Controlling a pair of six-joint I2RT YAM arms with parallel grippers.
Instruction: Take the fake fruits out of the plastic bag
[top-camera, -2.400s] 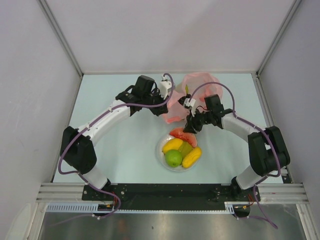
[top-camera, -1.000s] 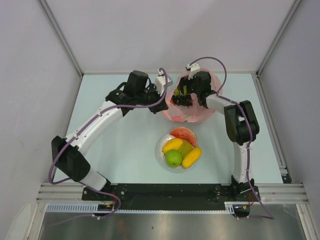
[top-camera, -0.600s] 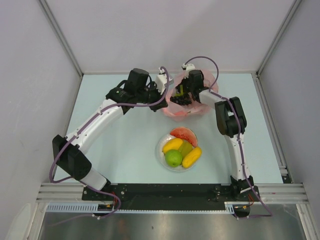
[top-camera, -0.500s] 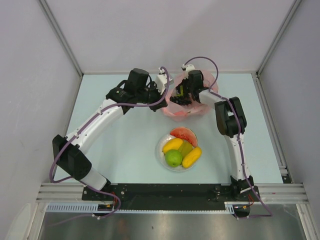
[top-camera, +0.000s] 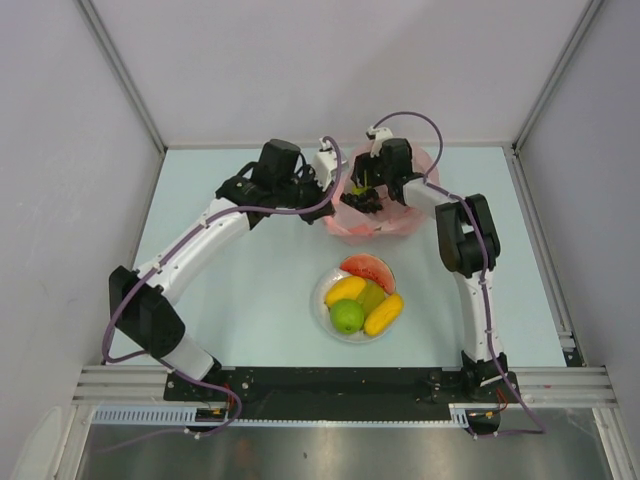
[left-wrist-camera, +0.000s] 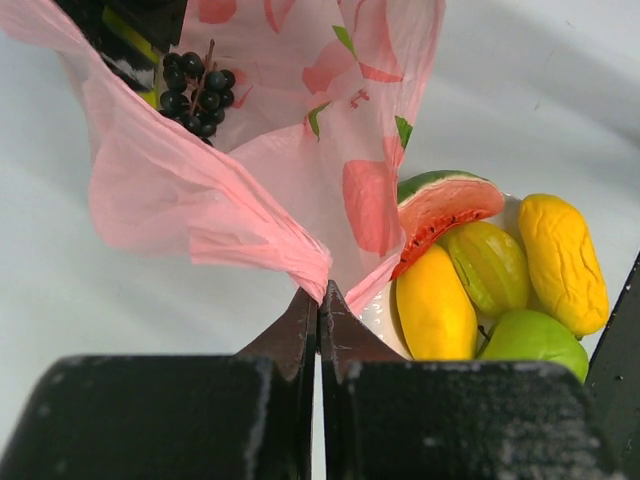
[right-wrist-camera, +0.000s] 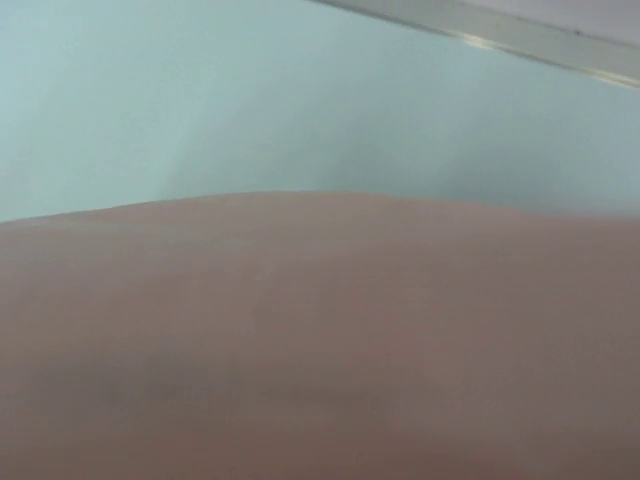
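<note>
pale table (top-camera: 250, 260): pink bag (top-camera: 375, 228) holds grapes (left-wrist-camera: 197, 88), white plate (top-camera: 316, 308) holds fruits (top-camera: 347, 316).

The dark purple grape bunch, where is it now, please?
The grape bunch lies upper left in left wrist view, inside the pink plastic bag the left gripper pinches.

Blurred pink plastic bag (right-wrist-camera: 320, 340) filling the lower half, pale table (right-wrist-camera: 200, 100) above, metal rail (right-wrist-camera: 520, 45) top right
</note>
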